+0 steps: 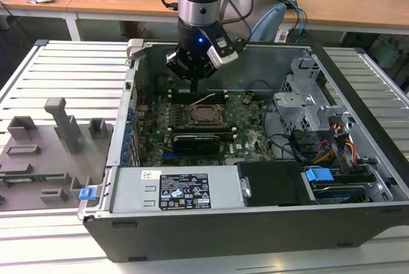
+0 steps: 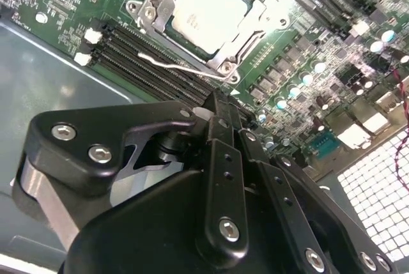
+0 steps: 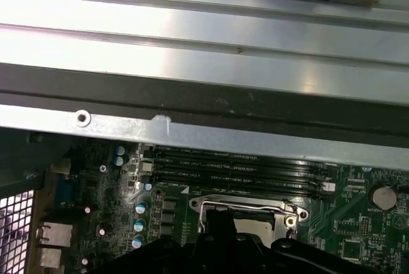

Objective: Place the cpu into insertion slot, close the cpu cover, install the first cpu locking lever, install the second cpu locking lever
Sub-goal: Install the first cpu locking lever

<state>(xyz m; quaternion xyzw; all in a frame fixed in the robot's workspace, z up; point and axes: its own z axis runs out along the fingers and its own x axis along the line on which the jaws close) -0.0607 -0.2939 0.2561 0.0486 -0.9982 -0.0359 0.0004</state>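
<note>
You can see in the exterior view that the gripper (image 1: 194, 87) hangs low inside the open computer case (image 1: 255, 223), just above the far part of the green motherboard (image 1: 249, 130), and very near the socket in the middle of the board. The fingers (image 2: 220, 159) in the second wrist view are pressed together, with no gap between them and nothing held. The cpu (image 2: 206, 13) lies already in the socket, its silver face up, and the cpu cover (image 2: 246, 34) is down flat around it, so that the chip shows through the square window. In the same view a thin bright locking lever (image 2: 176, 64) stands raised, slanting away from the side of the socket that is closer to the gripper; it is not hooked under its catch. The fingertips are near this lever but apart from it. Under the lever lie the black memory slots (image 2: 137, 53), between the socket and the grey wall of the case. In the first wrist view the metal frame of the socket (image 3: 246, 209) is visible just beyond the dark body of the gripper. In the exterior view a long black card (image 1: 195, 141) stands on the near side of the socket, and a grey fixture tray (image 1: 45, 152) rests on the table at the exterior view's left, close beside the case.
</note>
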